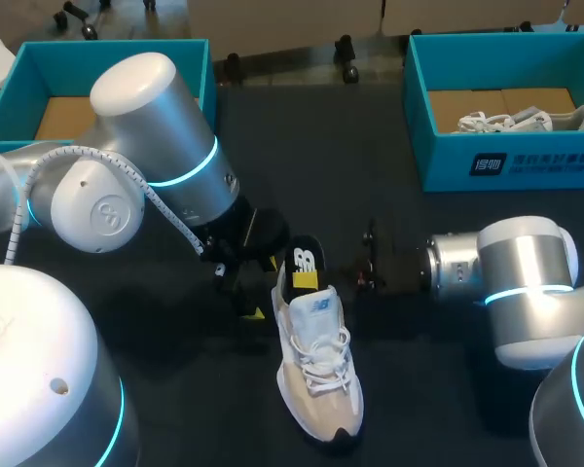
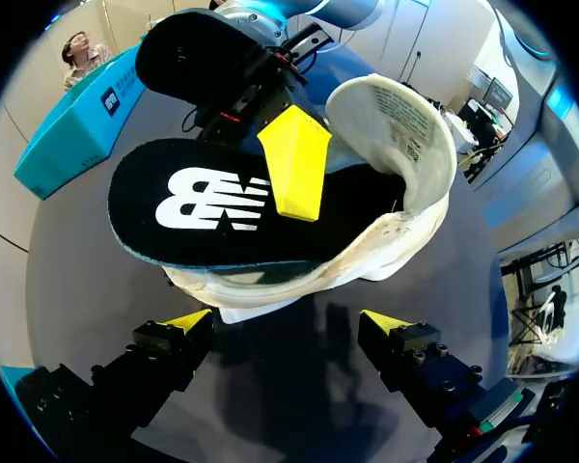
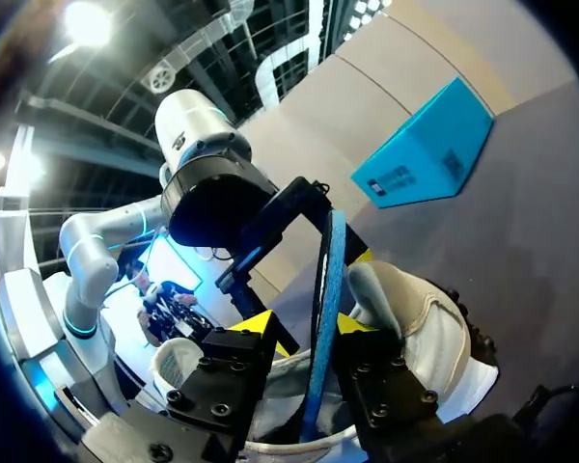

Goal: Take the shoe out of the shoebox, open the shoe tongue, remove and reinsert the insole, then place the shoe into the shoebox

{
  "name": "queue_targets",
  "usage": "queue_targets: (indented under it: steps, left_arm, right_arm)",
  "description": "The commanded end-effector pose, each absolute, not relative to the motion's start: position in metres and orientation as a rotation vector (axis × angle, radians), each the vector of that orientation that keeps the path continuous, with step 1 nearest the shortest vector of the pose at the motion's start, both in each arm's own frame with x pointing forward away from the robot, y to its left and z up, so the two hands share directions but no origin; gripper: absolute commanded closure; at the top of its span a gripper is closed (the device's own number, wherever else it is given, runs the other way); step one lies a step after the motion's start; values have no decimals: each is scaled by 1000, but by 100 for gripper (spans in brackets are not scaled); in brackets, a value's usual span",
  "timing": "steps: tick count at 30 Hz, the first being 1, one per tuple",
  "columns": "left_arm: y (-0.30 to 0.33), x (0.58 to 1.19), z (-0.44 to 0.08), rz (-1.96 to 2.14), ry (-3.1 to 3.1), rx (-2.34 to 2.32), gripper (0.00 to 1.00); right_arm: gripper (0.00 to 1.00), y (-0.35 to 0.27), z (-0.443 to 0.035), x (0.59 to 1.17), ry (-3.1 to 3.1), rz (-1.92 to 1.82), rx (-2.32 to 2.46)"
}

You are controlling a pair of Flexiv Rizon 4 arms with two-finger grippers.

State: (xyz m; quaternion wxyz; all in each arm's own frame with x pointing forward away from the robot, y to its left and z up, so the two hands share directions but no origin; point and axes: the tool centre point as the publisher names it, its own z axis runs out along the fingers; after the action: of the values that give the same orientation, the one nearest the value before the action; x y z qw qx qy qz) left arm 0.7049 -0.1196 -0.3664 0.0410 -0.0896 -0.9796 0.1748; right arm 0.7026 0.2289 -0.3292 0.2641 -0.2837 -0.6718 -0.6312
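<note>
A white and beige shoe (image 1: 319,375) lies on the dark table, toe toward the front edge. Its black insole (image 1: 305,263) with a white logo sticks up out of the heel end. My right gripper (image 1: 307,279) reaches in from the right. In the right wrist view the thin insole (image 3: 320,289) stands edge-on between its fingers, which are spread wider than it. One yellow fingertip (image 2: 294,174) rests on top of the insole (image 2: 203,207). My left gripper (image 2: 288,323) is open and empty just short of the shoe (image 2: 405,145), left of the heel (image 1: 245,297).
A teal shoebox (image 1: 506,161) at the back right holds another white shoe (image 1: 526,122). A second teal box (image 1: 39,78) stands at the back left. My left arm's big joints crowd the left side of the table.
</note>
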Motion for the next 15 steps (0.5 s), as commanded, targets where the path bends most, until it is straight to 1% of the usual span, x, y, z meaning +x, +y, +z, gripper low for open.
queue_targets:
  steps: [1,4,5,7,15]
  left_arm:
    - [-120,705,-367,534,-3000,-276,0]
    - [-120,705,-367,534,-3000,-276,0]
    - [-120,705,-367,534,-3000,-276,0]
    - [-120,705,-367,534,-3000,-276,0]
    - [-120,705,-367,534,-3000,-276,0]
  right_arm:
    - [68,227,-326,705,-1827,-1709,-768]
    - [77,226,-325,709,-1830,-1720,-765]
    - [88,225,-325,711,-1829,-1723,-763]
    - [100,224,-327,716,-1823,-1726,-763]
    - [100,222,-337,717,-1779,-1709,-787]
